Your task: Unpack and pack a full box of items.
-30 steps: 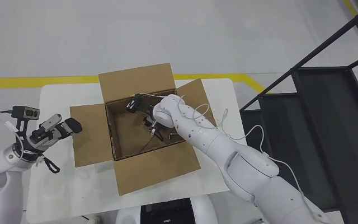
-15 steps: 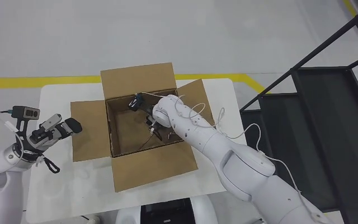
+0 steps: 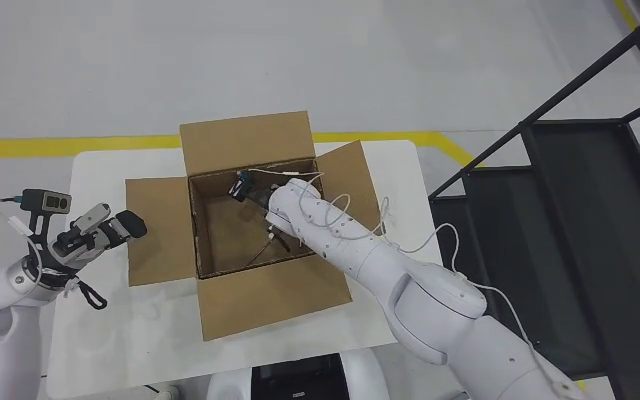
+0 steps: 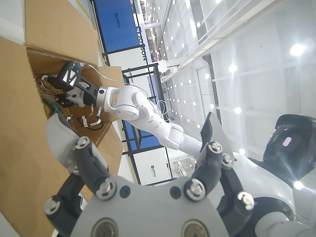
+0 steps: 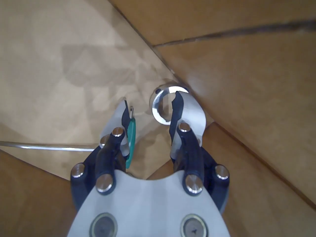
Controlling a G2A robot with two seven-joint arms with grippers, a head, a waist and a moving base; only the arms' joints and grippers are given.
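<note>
Right wrist view: right gripper (image 5: pixel 151 104) fingers apart, down inside open cardboard box (image 3: pixel 240 150).
One black fingertip (image 5: pixel 178 102) overlaps the hole of a shiny metal ring (image 5: pixel 155 110) by the box's far wall; green tool handle (image 5: pixel 130 134), long axis along the other finger, just beside it. Left gripper (image 3: pixel 118 222) fingers apart, over white table (image 3: pixel 110 330), left of box.

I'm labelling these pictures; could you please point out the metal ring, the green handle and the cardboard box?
metal ring (image 5: pixel 155 108), right wrist view, bright rim.
green handle (image 5: pixel 130 136), right wrist view, its middle.
cardboard box (image 3: pixel 245 145), top view, far flap.
</note>
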